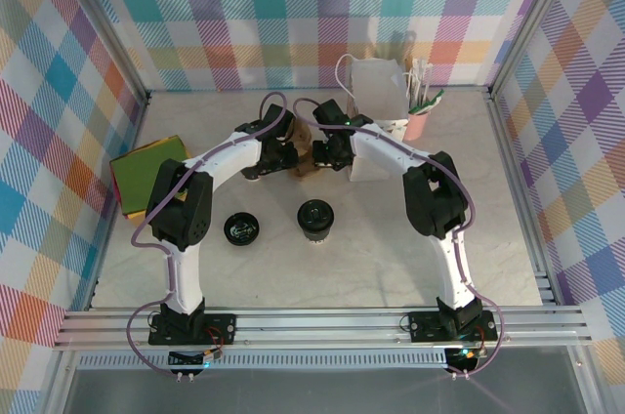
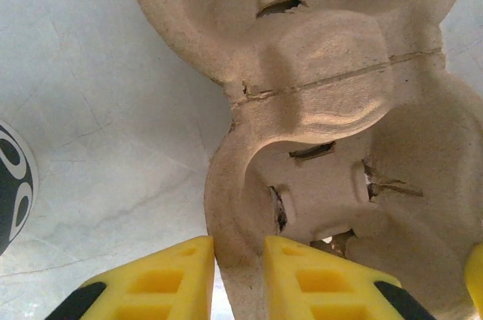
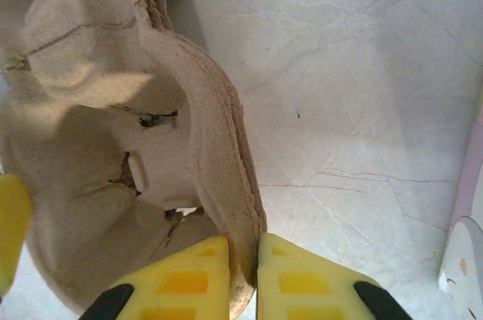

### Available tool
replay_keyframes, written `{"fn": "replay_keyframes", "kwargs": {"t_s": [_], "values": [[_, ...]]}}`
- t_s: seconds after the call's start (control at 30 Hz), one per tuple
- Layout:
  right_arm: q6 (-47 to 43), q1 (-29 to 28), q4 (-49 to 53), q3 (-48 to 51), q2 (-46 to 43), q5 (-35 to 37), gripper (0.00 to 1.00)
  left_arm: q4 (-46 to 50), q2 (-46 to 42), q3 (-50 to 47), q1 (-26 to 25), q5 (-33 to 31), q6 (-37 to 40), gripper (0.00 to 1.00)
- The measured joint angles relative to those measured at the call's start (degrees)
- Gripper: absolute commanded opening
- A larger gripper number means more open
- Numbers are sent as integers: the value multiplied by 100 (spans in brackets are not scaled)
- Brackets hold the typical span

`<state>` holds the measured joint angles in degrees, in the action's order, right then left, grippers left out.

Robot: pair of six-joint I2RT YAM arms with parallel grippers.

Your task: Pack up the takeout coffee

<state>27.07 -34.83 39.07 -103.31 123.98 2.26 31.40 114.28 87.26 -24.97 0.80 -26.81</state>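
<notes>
I work in a lab test cell: metal frame rails (image 1: 322, 321) box in my marble-look table (image 1: 391, 258), with checked cloth walls (image 1: 293, 14) hung around.

We are looking down from above and behind the arm bases, taking in the whole worktop (image 1: 391, 268), with the pulp cup carrier (image 1: 304, 148) small near its middle. At the left wrist we are peering from just above the carrier's left rim, past the left pincer (image 2: 238, 252). At the right wrist we are equally close over its right rim, past the right pincer (image 3: 243, 250). All three views are sharing that carrier.
</notes>
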Motion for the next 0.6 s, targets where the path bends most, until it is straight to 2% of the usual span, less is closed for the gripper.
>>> {"fn": "replay_keyframes", "kwargs": {"t_s": [0.6], "values": [[407, 122, -81, 2, -83, -68, 13, 131, -133, 0, 0, -173, -201, 25]]}}
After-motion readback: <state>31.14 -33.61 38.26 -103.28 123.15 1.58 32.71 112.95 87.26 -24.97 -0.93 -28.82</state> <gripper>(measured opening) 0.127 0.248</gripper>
